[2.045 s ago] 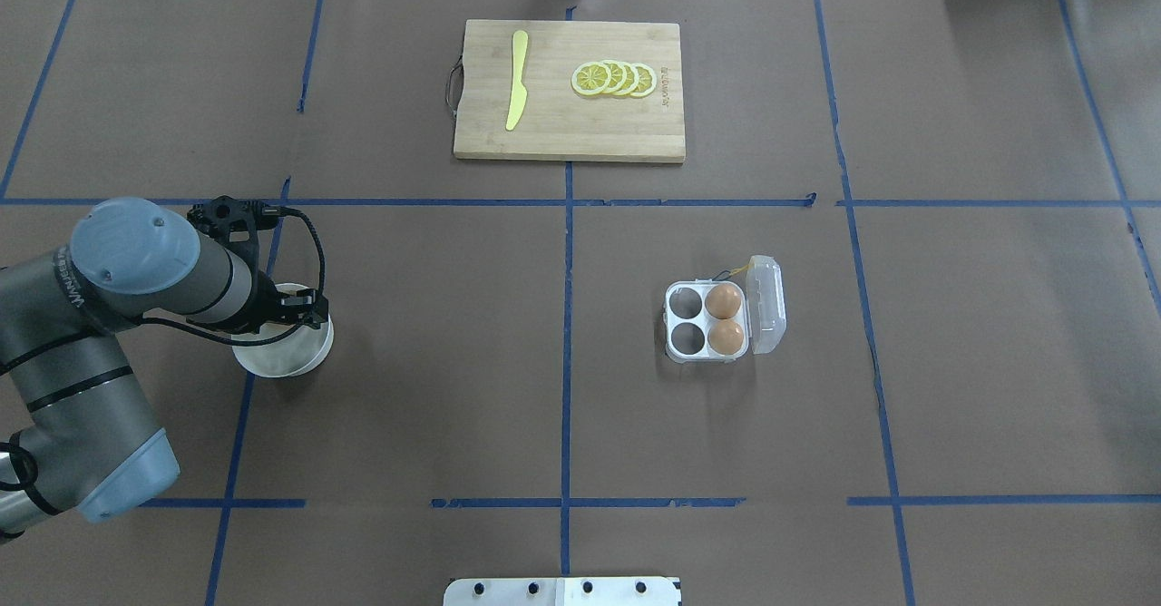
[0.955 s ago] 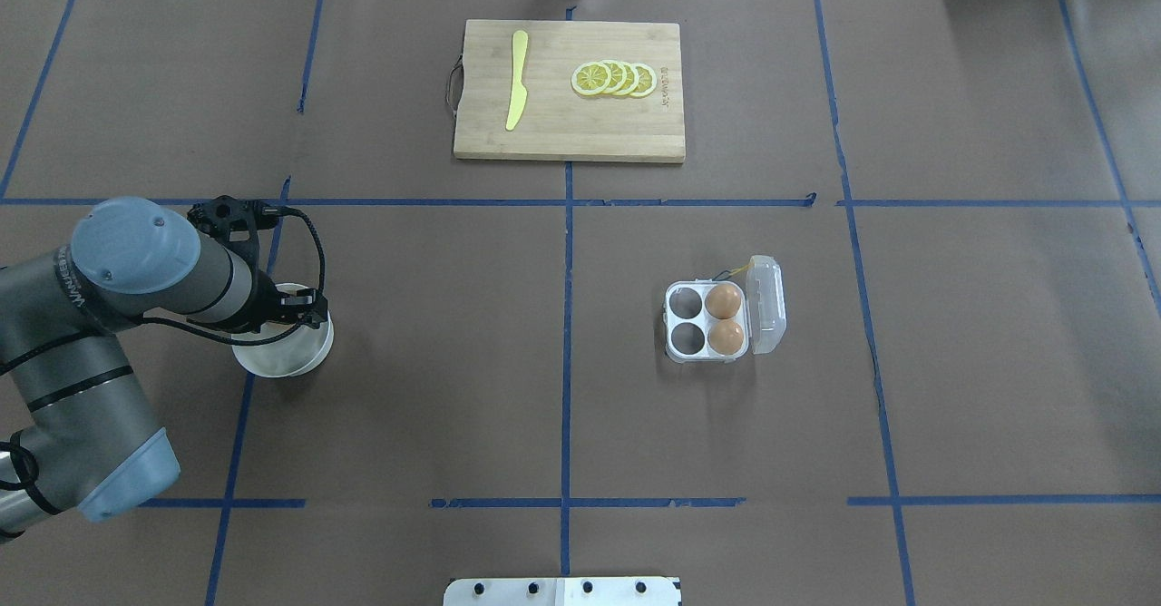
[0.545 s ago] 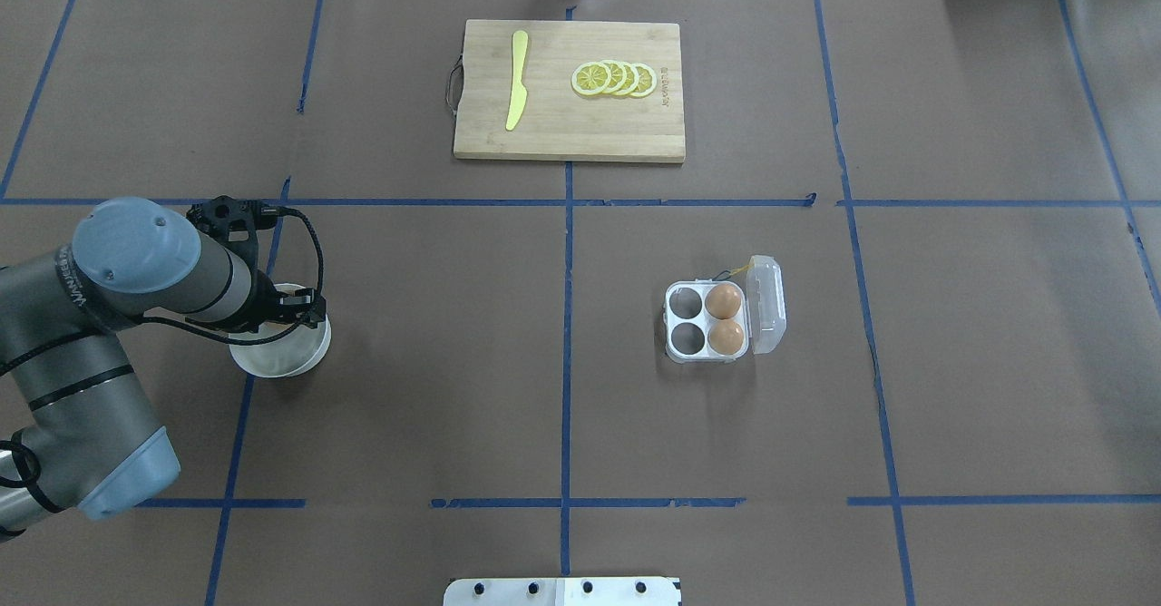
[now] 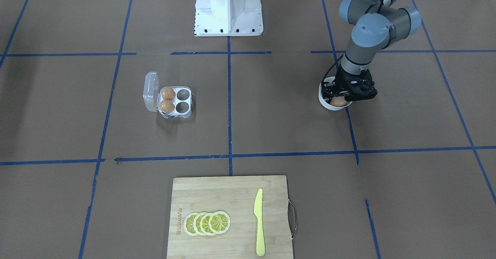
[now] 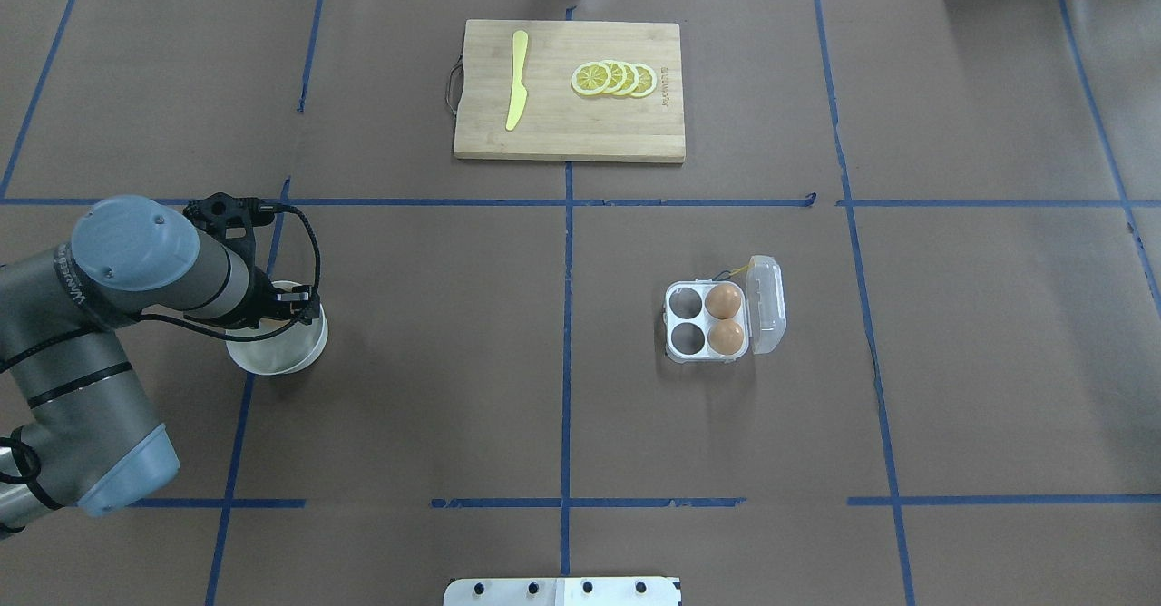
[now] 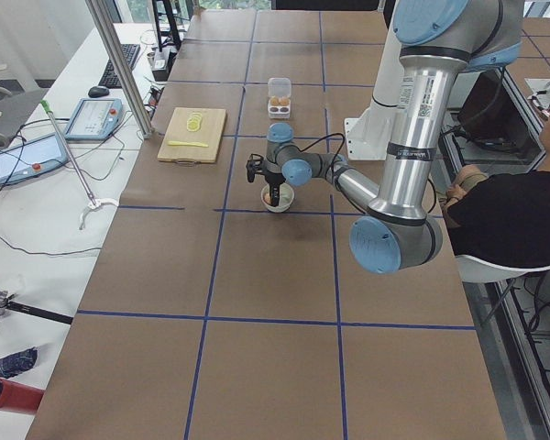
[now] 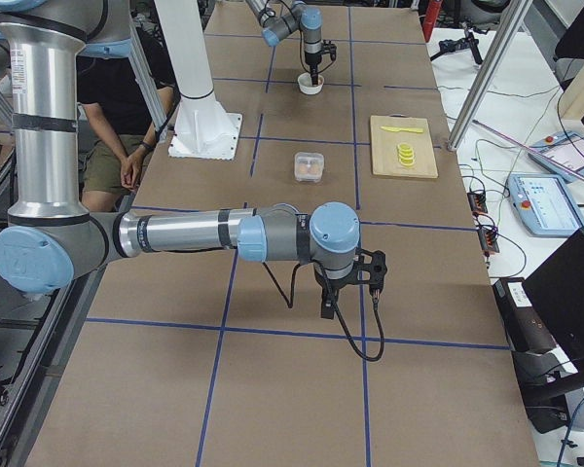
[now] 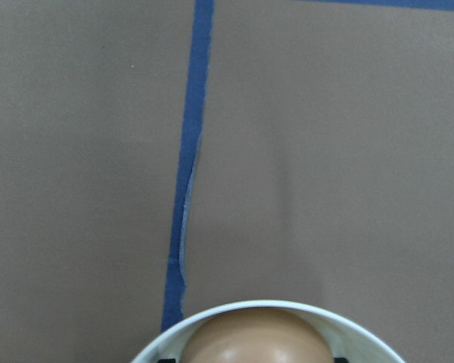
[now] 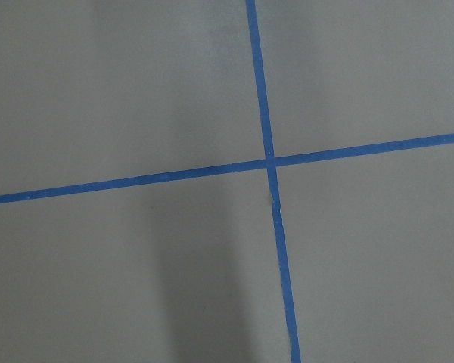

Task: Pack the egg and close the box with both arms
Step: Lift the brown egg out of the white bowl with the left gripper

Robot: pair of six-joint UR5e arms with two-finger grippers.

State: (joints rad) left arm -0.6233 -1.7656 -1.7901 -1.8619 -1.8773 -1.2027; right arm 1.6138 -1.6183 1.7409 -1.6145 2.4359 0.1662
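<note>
We count three eggs. Two eggs point(image 5: 723, 299) fill the cups of the box point(image 5: 672, 320) that lie next to its open lid point(image 5: 766, 305); the other two of its four cups hold nothing. The third egg point(image 4: 338, 102) lies in the one white bowl point(image 5: 281, 359), well apart from the box. The left gripper point(image 4: 340, 97) reaches down around it, and we cannot tell whether it is clamped on it. The right gripper point(image 7: 328, 302) is open and empty. One board point(image 5: 562, 130) carries four lemon slices point(image 5: 615, 78) and one knife point(image 5: 517, 80).
</note>
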